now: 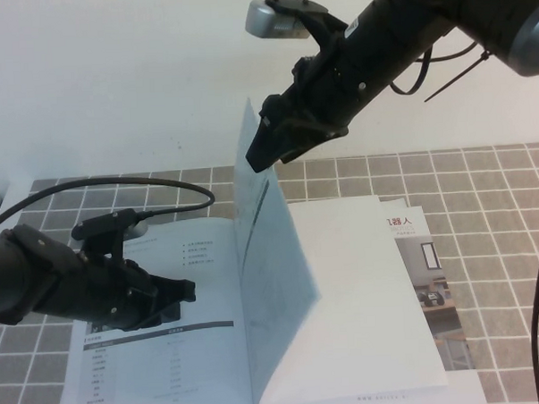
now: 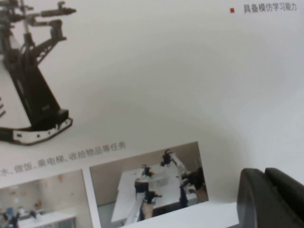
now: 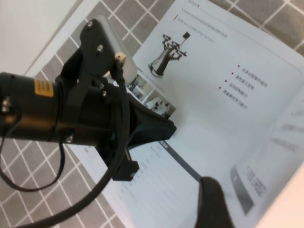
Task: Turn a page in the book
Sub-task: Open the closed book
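The book (image 1: 362,278) lies open on the tiled table. The page (image 1: 267,256) stands nearly upright from the spine, and its printed face with a dark grey bar faces left. My right gripper (image 1: 257,158) is open at the page's top edge. In the right wrist view one dark finger (image 3: 211,204) lies against the page (image 3: 266,166). My left gripper (image 1: 186,291) is shut and rests on the left-hand page with the two-armed robot drawing (image 2: 33,85) and two small photos. It also shows in the left wrist view (image 2: 265,176) and the right wrist view (image 3: 168,129).
A second brochure (image 1: 419,249) with red characters and a photo sticks out from under the book on the right. The grey tiled surface (image 1: 483,184) extends behind and to both sides. The left arm's black cable (image 1: 117,184) loops above the book's left page.
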